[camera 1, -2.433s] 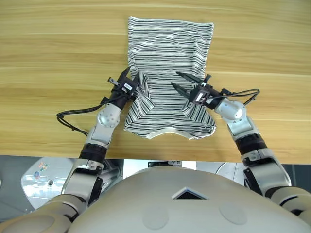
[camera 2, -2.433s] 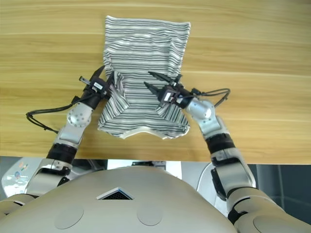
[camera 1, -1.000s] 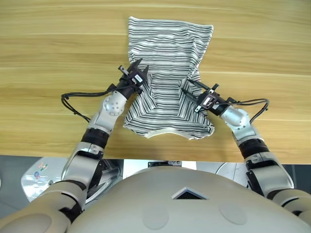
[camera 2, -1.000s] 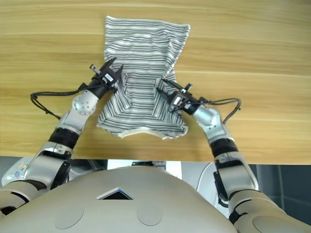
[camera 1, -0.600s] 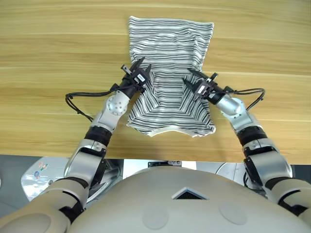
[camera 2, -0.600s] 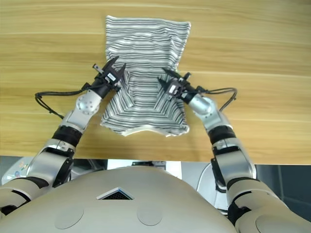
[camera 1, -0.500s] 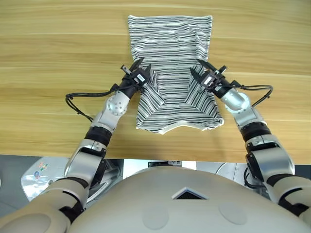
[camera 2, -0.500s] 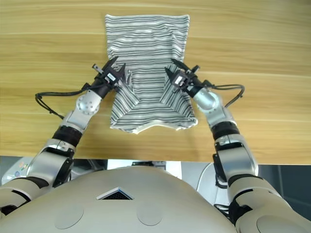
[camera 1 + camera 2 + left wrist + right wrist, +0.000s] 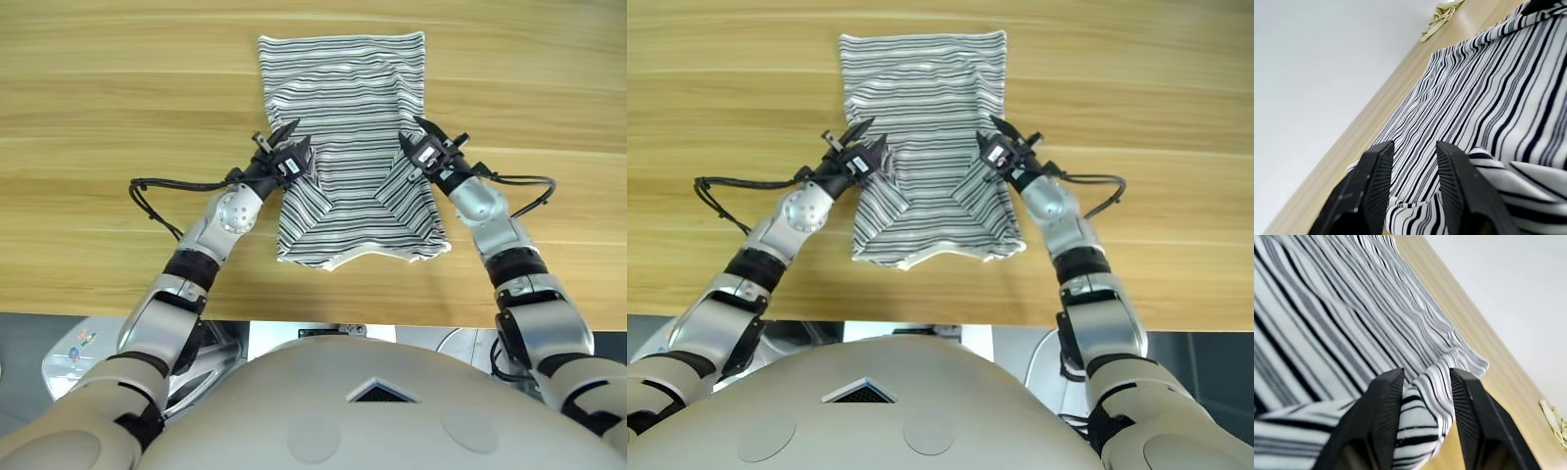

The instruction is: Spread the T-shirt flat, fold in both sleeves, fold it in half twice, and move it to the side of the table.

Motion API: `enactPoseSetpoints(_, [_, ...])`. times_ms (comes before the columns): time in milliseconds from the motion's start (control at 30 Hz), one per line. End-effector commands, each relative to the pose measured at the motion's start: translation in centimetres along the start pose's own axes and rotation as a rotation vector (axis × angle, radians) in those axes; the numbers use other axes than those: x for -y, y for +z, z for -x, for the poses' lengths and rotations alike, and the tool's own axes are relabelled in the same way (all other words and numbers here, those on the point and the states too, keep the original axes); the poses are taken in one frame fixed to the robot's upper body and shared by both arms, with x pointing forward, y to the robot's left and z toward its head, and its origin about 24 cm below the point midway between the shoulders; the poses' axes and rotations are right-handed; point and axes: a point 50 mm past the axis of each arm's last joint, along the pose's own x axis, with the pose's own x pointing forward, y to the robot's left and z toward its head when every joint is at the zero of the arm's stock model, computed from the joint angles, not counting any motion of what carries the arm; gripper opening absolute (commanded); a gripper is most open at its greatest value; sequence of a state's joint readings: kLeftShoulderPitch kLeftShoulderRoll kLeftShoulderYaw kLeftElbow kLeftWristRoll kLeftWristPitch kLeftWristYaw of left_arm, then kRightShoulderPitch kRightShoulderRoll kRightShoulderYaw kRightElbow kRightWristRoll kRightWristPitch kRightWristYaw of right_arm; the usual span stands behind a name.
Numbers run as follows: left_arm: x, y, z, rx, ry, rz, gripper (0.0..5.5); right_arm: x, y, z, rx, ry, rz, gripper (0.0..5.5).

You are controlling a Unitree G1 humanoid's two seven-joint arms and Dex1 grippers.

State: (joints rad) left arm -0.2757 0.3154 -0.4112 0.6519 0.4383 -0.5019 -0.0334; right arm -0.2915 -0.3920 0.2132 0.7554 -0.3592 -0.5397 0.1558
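The black-and-white striped T-shirt [image 9: 343,108] lies flat on the wooden table [image 9: 98,98], hem far, collar [image 9: 358,257] at the near edge. Both sleeves are folded inward as diagonal flaps [image 9: 299,196] [image 9: 407,191]. My left gripper [image 9: 297,140] sits at the shirt's left edge at mid-height, its fingers apart over the cloth [image 9: 1414,147]. My right gripper [image 9: 431,137] sits at the right edge, fingers apart, with a ridge of striped cloth between them [image 9: 1425,374].
Bare wood stretches wide to both sides of the shirt and beyond its hem. Black cables [image 9: 157,191] [image 9: 529,186] loop out from each wrist over the table. A small pale crumpled object [image 9: 1442,14] lies far off near the table's end.
The skewed, bunched lower part of the shirt has been drawn to the right and straightened. The right gripper moved from over the shirt's middle out to its right edge; the left one moved less, staying near the left edge.
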Motion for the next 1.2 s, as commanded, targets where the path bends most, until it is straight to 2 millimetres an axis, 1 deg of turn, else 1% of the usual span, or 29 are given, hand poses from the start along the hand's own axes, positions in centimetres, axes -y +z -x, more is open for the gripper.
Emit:
enactPoseSetpoints(33, [5.0,-4.1,4.0,-0.233,-0.25,-0.023,1.59,-0.3,-2.2,1.6,-0.113,-0.01,-0.029,1.72])
enactPoseSetpoints(167, [4.8,-4.3,4.1,-0.244,-0.248,-0.033,1.59,-0.2,-2.8,2.2,-0.143,-0.035,-0.046,1.72])
enactPoseSetpoints(267, [4.5,-4.6,4.1,-0.256,-0.241,-0.036,1.59,-0.2,-2.3,1.9,-0.111,-0.043,-0.044,1.72])
enactPoseSetpoints(300, [4.4,-4.6,4.1,-0.256,-0.235,-0.038,1.59,-0.1,-1.4,1.7,-0.044,-0.054,-0.038,1.72])
enactPoseSetpoints(333, [3.9,-4.5,3.8,-0.246,-0.197,-0.033,1.59,0.4,0.5,1.6,0.094,-0.081,-0.067,1.72])
enactPoseSetpoints(367, [2.5,-4.0,3.3,-0.201,-0.095,-0.011,1.59,1.6,3.1,2.1,0.261,-0.133,-0.132,1.72])
enactPoseSetpoints(400, [0.8,-3.0,3.0,-0.124,0.037,0.042,1.59,3.3,5.3,3.0,0.407,-0.202,-0.201,1.72])
enactPoseSetpoints(433, [-1.2,-1.7,3.1,-0.012,0.178,0.106,1.59,5.1,6.8,4.3,0.515,-0.267,-0.264,1.72])
enactPoseSetpoints(467, [-2.8,-0.4,3.5,0.096,0.279,0.158,1.59,6.5,7.6,5.5,0.575,-0.308,-0.306,1.72])
enactPoseSetpoints(500, [-3.9,0.9,4.2,0.196,0.348,0.198,1.59,7.3,7.7,6.5,0.597,-0.33,-0.324,1.72])
enactPoseSetpoints(533, [-4.8,2.2,5.0,0.285,0.398,0.221,1.59,7.8,7.1,7.6,0.578,-0.336,-0.306,1.72])
enactPoseSetpoints(600, [-6.0,3.9,6.5,0.388,0.444,0.231,1.59,7.9,5.5,9.3,0.498,-0.317,-0.237,1.72])
enactPoseSetpoints(633, [-6.6,4.6,7.7,0.422,0.449,0.238,1.59,7.6,3.9,10.2,0.405,-0.287,-0.181,1.72])
enactPoseSetpoints(667, [-6.8,5.1,8.8,0.436,0.431,0.235,1.59,7.2,2.1,11.0,0.3,-0.252,-0.113,1.72])
enactPoseSetpoints(700, [-6.5,5.1,10.1,0.413,0.369,0.196,1.59,6.4,-0.3,12.0,0.129,-0.183,0.019,1.72])
enactPoseSetpoints(733, [-5.9,3.9,11.5,0.308,0.278,0.106,1.59,5.2,-2.9,13.5,-0.051,-0.079,0.148,1.72])
enactPoseSetpoints(767, [-5.3,2.2,12.8,0.175,0.186,0.011,1.59,4.2,-4.9,15.1,-0.182,0.011,0.255,1.72])
enactPoseSetpoints(800, [-4.6,-0.5,14.3,-0.016,0.056,-0.123,1.59,3.2,-6.3,16.7,-0.279,0.101,0.342,1.72])
enactPoseSetpoints(833, [-3.9,-2.9,16.1,-0.183,-0.082,-0.252,1.59,2.2,-7.2,17.9,-0.338,0.183,0.409,1.72])
enactPoseSetpoints(867, [-3.6,-4.3,17.4,-0.288,-0.182,-0.333,1.59,1.5,-7.6,18.4,-0.351,0.239,0.457,1.72])
enactPoseSetpoints(900, [-3.6,-4.8,17.9,-0.327,-0.242,-0.388,1.59,0.9,-7.2,18.4,-0.322,0.274,0.492,1.72])
enactPoseSetpoints(967, [-2.7,-4.2,17.8,-0.299,-0.343,-0.43,1.59,0.2,-5.8,17.7,-0.212,0.318,0.553,1.72])
enactPoseSetpoints(1033, [-1.6,-3.6,18.0,-0.26,-0.459,-0.471,1.59,-0.4,-4.0,17.1,-0.09,0.336,0.58,1.72])
enactPoseSetpoints(1100, [-0.6,-2.0,17.8,-0.162,-0.53,-0.473,1.59,-0.9,-2.0,16.9,0.016,0.36,0.599,1.72])
enactPoseSetpoints(1200, [0.0,1.1,17.0,0.013,-0.587,-0.44,1.59,-1.0,0.8,16.2,0.147,0.395,0.64,1.72])
